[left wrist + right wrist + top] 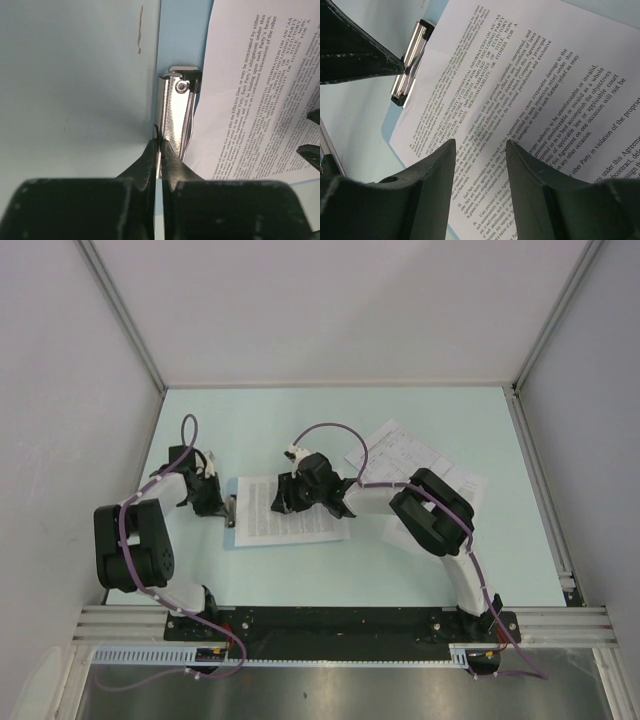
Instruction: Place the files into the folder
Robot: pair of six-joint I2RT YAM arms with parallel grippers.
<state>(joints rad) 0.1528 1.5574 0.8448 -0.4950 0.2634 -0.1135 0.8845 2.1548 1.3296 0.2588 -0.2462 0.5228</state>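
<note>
One file (300, 518), a white sheet of dense black text, lies on the light-blue folder (180, 30), its top edge beside the silver clip (176, 112). My left gripper (159, 141) is shut against the middle of the clip, at the folder's left short edge (231, 512). My right gripper (480, 145) is open, its fingertips spread just over the sheet's text; in the top view it (285, 500) is over the sheet's left half. More files (400, 453) lie fanned at the back right, partly under the right arm.
The left gripper's finger (360, 52) reaches the clip (410, 62) in the right wrist view. White walls enclose the pale table (250, 430) on three sides. A black rail (330, 625) with both arm bases runs along the near edge.
</note>
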